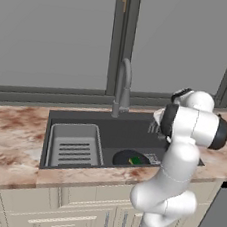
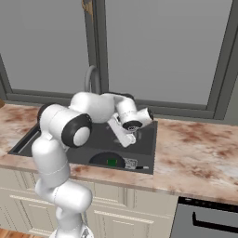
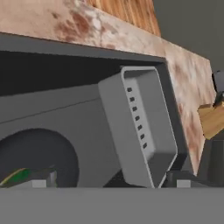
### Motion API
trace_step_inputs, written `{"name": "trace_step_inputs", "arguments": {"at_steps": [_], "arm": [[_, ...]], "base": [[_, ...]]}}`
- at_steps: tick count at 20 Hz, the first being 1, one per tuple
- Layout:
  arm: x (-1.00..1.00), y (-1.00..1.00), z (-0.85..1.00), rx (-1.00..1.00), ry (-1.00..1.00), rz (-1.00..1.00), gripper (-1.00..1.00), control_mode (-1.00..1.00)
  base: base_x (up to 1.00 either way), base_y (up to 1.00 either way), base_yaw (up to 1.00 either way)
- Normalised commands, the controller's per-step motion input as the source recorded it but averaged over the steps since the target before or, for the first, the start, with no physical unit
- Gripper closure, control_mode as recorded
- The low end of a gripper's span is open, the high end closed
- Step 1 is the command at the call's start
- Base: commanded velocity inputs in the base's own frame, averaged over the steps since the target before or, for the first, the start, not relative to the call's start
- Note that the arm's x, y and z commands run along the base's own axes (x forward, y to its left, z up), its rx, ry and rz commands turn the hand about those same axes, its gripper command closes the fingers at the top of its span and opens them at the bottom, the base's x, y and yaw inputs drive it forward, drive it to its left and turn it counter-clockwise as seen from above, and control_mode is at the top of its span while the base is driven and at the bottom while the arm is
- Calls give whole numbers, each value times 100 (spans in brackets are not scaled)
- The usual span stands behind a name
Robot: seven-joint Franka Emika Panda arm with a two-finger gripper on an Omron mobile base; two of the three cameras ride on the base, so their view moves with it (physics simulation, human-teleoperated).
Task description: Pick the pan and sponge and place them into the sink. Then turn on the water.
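Hand view shows the two small dark fingertips (image 3: 43, 178) of the white arm's two-finger gripper (image 3: 111, 181) standing wide apart at the bottom of the picture, with nothing between them. Just beyond the left fingertip lies the round, shallow black pan (image 3: 39, 151) on the floor of the wide dark grey rectangular sink (image 3: 61, 109), and a sliver of the small green-topped, yellow-bottomed sponge (image 3: 17, 176) sits inside the pan at its near rim. Farther along the basin stands the lighter grey ribbed rack insert (image 3: 140, 127), seen tilted because the hand is rolled, with a row of slots down its side.

From the right base view the gripper (image 2: 131, 137) hangs over the right part of the sink (image 2: 146, 139), pointing left across the basin above and slightly behind the pan (image 2: 104, 160); whether it touches anything is hard to say from here, though it appears to be clear of the pan. The sponge (image 2: 112, 162) shows as a green patch in the pan's middle.

From the left base view the pan (image 1: 129, 159) with the sponge (image 1: 135, 160) lies at the front of the sink (image 1: 85, 117), right of the rack (image 1: 74, 146). The tall, slim dark grey arched faucet (image 1: 123, 86) rises behind the basin, set in the mottled reddish-brown stone counter (image 1: 9, 138)
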Motion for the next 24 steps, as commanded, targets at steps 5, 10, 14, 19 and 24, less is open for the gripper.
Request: {"name": "trace_step_inputs", "arguments": {"at_steps": [5,10,14,19,24], "arm": [[0,0,76,54,2,-27,-100,-100],[6,0,61,54,19,-15,-100,-100],[24,0,13,47,33,-1,-100,-100],[19,10,2,35,32,0,-100,-100],[7,18,19,33,33,-6,-100,-100]], "base": [[0,0,0],[0,0,0],[0,0,0],[0,0,0],[0,0,0]]}}
